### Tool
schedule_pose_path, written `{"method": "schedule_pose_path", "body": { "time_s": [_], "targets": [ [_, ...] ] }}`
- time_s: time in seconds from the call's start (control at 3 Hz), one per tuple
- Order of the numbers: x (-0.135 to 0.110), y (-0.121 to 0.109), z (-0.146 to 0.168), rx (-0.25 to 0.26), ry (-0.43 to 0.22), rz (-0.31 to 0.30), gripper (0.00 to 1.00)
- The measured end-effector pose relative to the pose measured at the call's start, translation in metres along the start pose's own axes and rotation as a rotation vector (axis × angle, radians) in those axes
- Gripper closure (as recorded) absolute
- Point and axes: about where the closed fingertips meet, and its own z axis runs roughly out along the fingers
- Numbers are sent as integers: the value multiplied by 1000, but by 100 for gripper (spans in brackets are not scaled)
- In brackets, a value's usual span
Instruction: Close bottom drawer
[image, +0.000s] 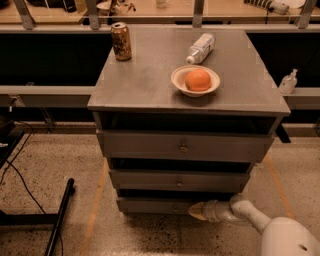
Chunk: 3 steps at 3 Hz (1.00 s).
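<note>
- Your gripper, fingers pressed together, meets the bottom drawer at the lower centre of the frame, right of its knob. Pushing off-centre may skew and jam it.
- The tip sits low on the panel and could slip underneath.

White rounded arm, smooth jointed segments, tan-tipped gripper at bottom drawer front

white end effector at grey bottom drawer (speckled floor)
</note>
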Motion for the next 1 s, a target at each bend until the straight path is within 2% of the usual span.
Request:
{"method": "schedule_pose_path", "body": {
  "time_s": [0.33,0.67,1.0],
  "targets": [
    [5,-7,-1,10,-33,8,100],
    [26,-3,-14,5,-79,37,100],
    [51,17,-34,-51,-122,51,100]
  ]
}}
